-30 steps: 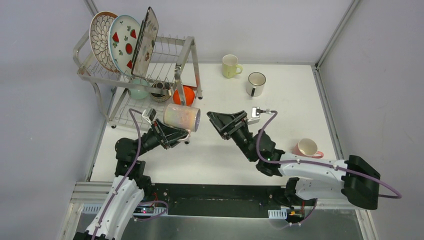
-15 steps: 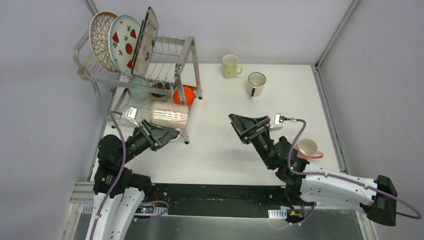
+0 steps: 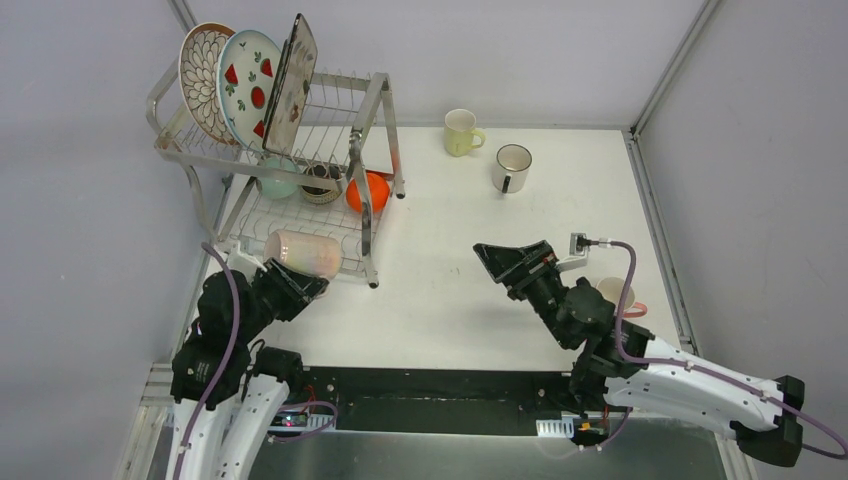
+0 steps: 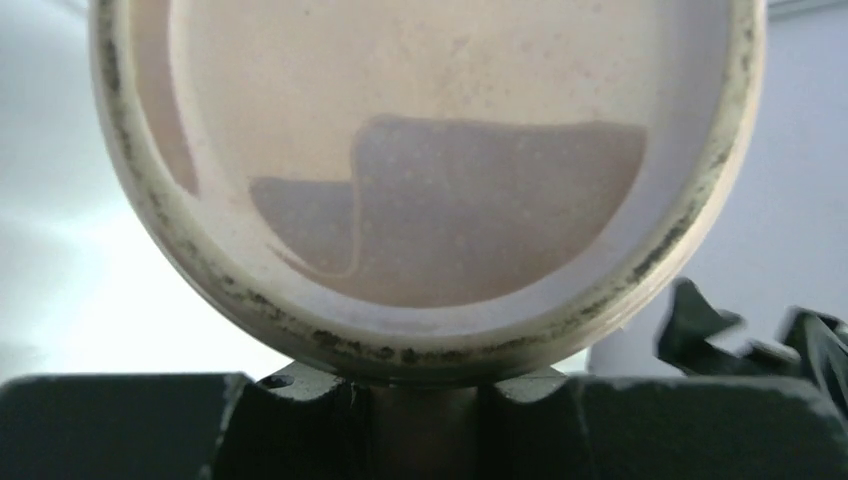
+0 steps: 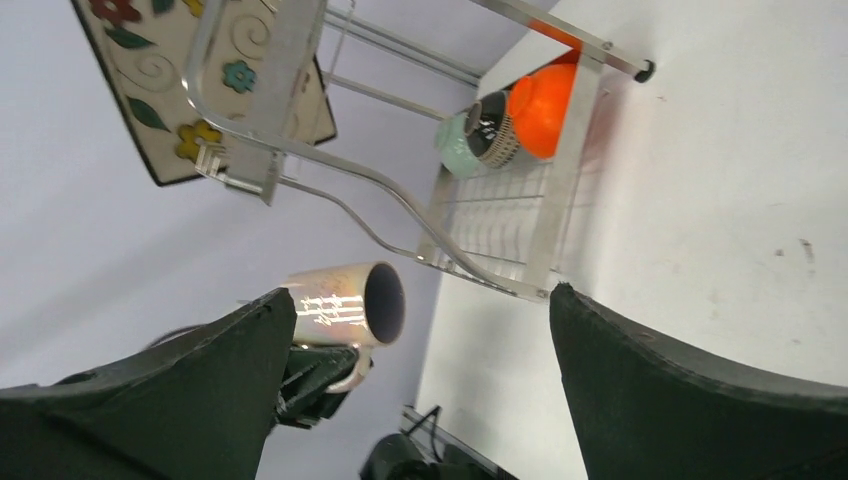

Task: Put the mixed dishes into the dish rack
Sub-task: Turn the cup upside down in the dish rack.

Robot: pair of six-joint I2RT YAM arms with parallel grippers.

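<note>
**Inspector:** Where is the pale lilac ceramic mug (image 3: 303, 252)?

**Assessor:** On its side, clamped in the left tool (image 3: 296, 283), just ahead of it, over the lower front rail of the silver wire dish rack (image 3: 372, 105). Meanwhile the right tool (image 3: 510, 262) gapes empty. Risks: the mug may strike the rail, or roll off on release.

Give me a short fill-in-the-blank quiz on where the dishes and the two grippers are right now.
The left gripper is shut on the lilac ____.
The upper tier of the dish rack holds ____ plates.
The orange bowl sits in the rack's ____ tier.
The right gripper has its jaws ____.
Missing words: mug, three, lower, open.
</note>
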